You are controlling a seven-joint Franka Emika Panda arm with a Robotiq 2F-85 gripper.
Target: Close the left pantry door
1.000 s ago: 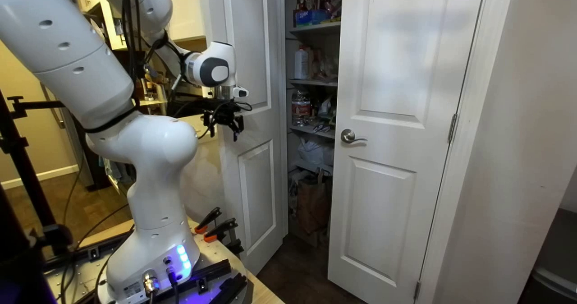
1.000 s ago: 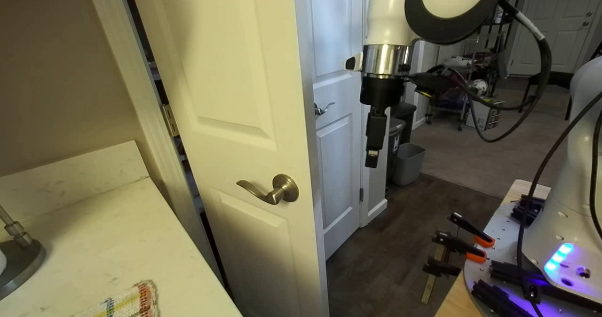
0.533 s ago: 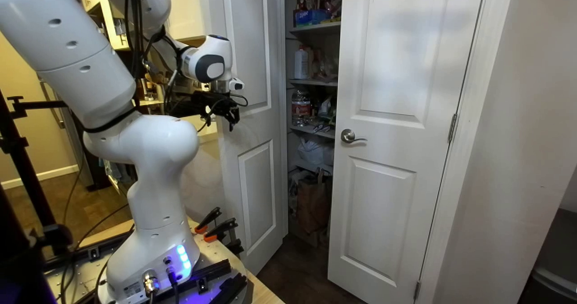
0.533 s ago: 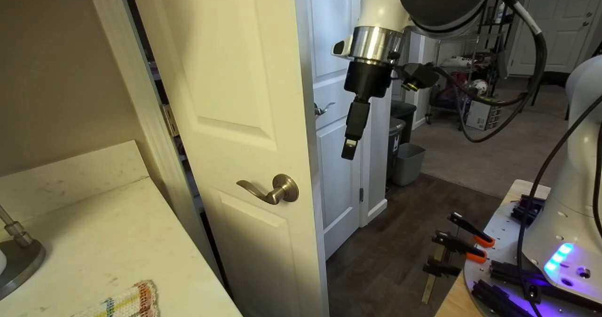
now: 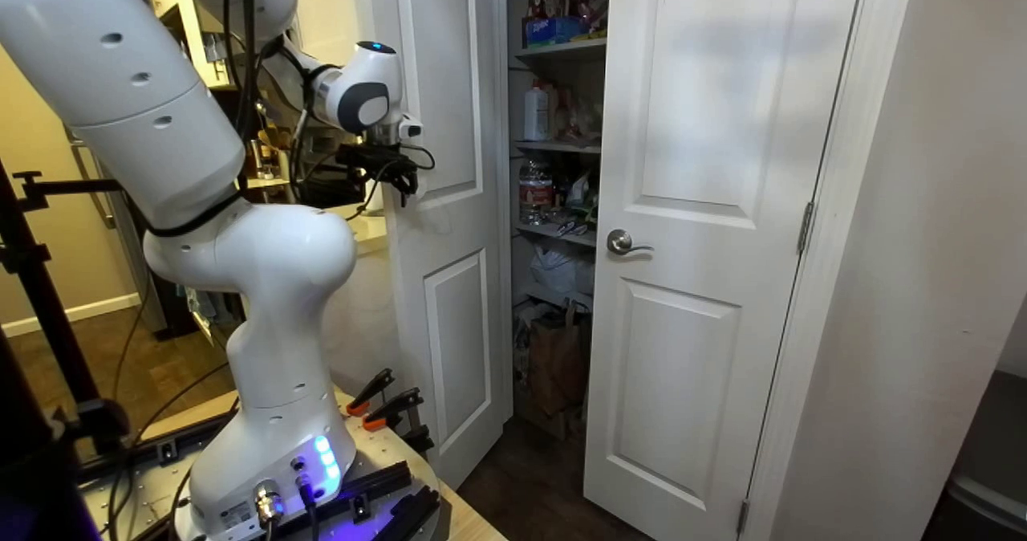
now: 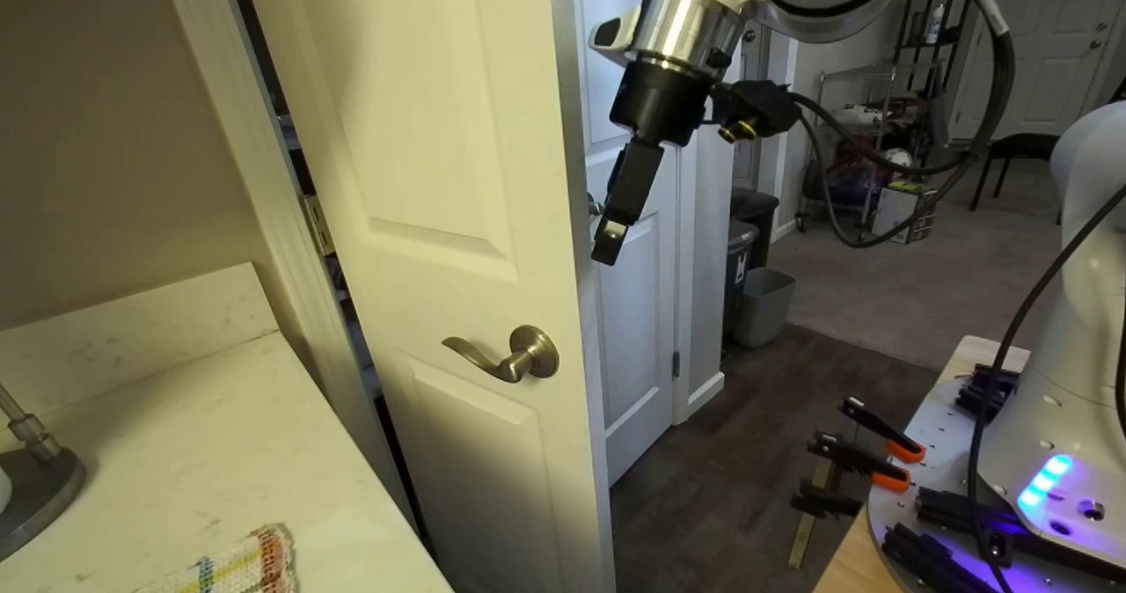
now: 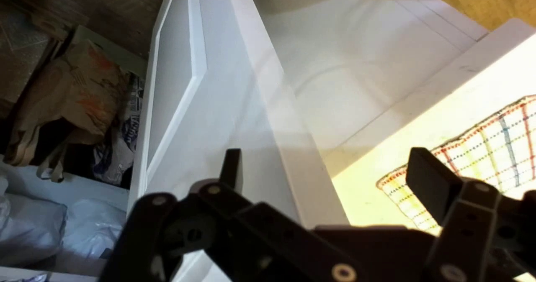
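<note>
Robotiq gripper [image 6: 607,245] moved toward ten o'clock in an exterior view, fingers [image 7: 429,181] wide. Left pantry door [image 6: 440,298] likely swings easily; I'd push its lever handle [image 6: 517,362].

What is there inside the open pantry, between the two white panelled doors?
Among other things: a blue rectangular box, a white bottle, a clear red-labelled bottle, white plastic bags and a brown paper bag. The white panelled right door hides whatever stands behind it.

The white arm [image 5: 289,244] stands there, folded back on itself. Its gripper [image 7: 325,154] slants downward, fingers [image 7: 431,183] spread wide.
</note>
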